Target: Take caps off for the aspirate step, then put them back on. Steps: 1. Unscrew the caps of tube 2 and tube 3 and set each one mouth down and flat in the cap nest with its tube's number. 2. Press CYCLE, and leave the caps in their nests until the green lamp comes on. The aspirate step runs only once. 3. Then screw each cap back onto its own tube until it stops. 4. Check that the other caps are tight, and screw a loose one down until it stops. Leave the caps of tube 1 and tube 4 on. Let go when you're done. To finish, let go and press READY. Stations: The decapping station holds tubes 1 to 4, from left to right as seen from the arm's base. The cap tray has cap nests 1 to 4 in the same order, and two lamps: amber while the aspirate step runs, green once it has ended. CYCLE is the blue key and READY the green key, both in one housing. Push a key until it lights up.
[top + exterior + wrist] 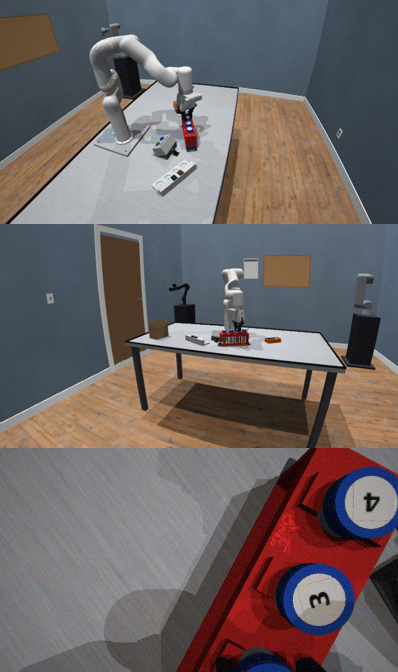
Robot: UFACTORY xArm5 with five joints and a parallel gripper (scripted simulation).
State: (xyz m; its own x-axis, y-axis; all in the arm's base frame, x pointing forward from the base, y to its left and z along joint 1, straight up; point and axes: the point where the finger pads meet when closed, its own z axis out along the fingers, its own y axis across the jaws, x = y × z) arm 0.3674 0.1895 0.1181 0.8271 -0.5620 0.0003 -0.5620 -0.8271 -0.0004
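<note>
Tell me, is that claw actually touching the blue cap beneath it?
Touching. In the wrist view, dark fingertips flank the blue cap at the bottom edge; the gripper is clamped on it.
</note>
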